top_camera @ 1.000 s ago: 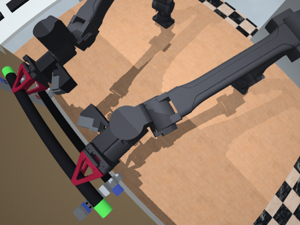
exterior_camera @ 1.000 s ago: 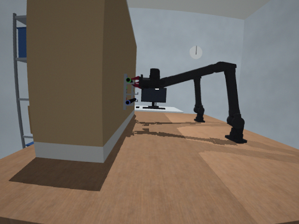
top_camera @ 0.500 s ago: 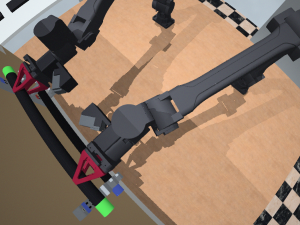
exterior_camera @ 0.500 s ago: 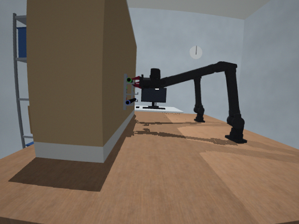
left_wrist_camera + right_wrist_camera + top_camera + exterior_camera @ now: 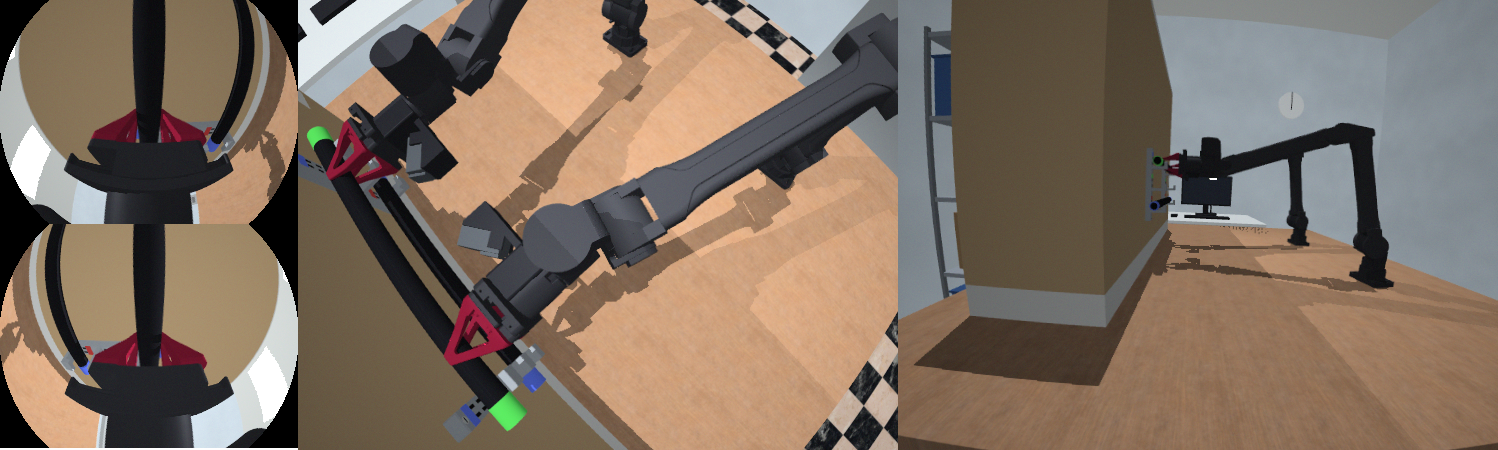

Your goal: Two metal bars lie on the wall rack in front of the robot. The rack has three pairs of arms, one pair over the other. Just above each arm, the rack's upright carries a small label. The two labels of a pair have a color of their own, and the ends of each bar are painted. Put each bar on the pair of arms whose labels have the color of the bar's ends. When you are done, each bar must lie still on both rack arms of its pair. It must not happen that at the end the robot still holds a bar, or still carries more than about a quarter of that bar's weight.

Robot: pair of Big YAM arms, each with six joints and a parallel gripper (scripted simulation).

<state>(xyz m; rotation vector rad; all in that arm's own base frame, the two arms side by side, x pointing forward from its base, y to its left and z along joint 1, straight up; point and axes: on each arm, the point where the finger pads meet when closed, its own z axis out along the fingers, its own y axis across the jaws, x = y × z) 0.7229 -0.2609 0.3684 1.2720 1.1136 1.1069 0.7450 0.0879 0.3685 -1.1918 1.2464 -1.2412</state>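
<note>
Both left claw (image 5: 450,359) (image 5: 1168,164) (image 5: 149,131) and right claw (image 5: 331,175) (image 5: 149,336) clenched on green-ended bar (image 5: 393,255) (image 5: 1158,160) (image 5: 149,55) (image 5: 149,279), up by the top pair. Blue-ended bar (image 5: 423,245) (image 5: 1163,202) (image 5: 246,55) (image 5: 52,279) sits lowest. Neither looks correctly placed; both moves and arm retreat remain.

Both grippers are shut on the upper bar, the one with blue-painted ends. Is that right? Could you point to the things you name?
Not quite: the ends are green, as the top view shows. The left gripper (image 5: 452,356) (image 5: 1163,162) (image 5: 148,112) and right gripper (image 5: 334,175) (image 5: 149,336) are indeed shut on the upper bar (image 5: 397,267) (image 5: 1158,160) (image 5: 149,60) (image 5: 149,284).
</note>
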